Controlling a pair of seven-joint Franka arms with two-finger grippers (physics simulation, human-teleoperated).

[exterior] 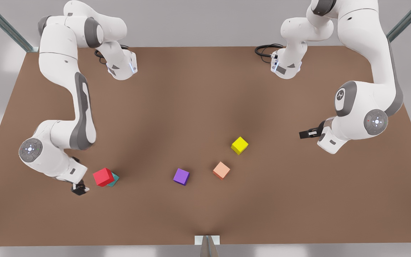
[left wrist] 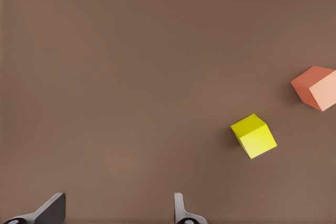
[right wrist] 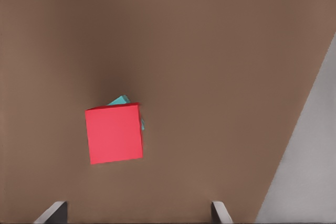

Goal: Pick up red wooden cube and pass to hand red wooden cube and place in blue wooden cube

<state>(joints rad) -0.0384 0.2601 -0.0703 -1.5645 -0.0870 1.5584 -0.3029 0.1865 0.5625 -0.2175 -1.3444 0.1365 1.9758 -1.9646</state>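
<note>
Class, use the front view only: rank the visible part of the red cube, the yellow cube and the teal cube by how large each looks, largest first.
1. red wooden cube, sitting on top of the teal one.
2. yellow cube, a little smaller in the picture; the red cube's raised position may explain that.
3. blue wooden cube, only a teal sliver showing.

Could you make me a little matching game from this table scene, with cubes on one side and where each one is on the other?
Things:
1. red wooden cube
2. yellow cube
3. purple cube
4. salmon cube

Places, by the front view:
A. between the red stack and the salmon one
B. farthest up the table of the cubes
C. resting on the blue wooden cube
D. just below the yellow one

Pairs: 1-C, 2-B, 3-A, 4-D
</note>
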